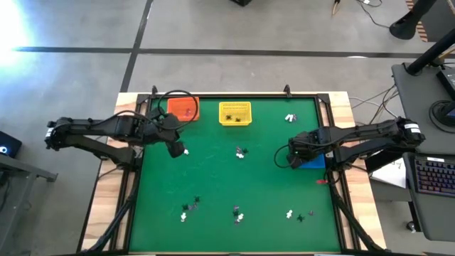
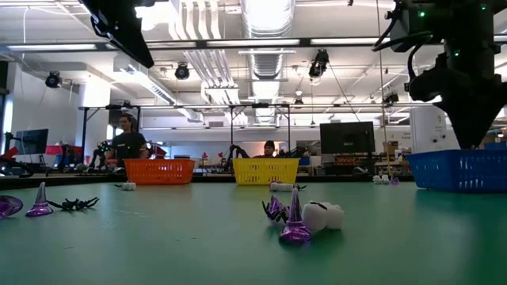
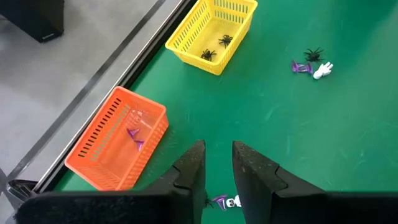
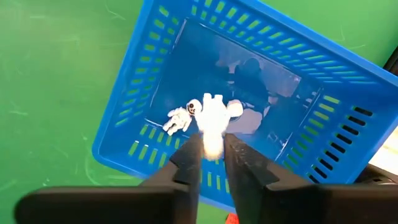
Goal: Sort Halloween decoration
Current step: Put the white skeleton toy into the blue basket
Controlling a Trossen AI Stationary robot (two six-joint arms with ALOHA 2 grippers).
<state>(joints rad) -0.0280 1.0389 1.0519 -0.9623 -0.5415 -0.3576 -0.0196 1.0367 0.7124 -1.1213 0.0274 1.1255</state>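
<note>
currently the right fingers hang over the blue basket at the bench's 3 o'clock edge, slightly parted, with a white trinket blurred just at their tips; whether they pinch it i cannot tell. another white trinket lies on that basket's floor. the left fingers hover at about 10 o'clock, just beside the orange basket, a narrow gap between them and nothing in it, over a purple and white trinket. black spiders sit in the yellow basket at 12 o'clock, a purple piece in the orange one. more trinkets are scattered from the centre to 6 o'clock.
</note>
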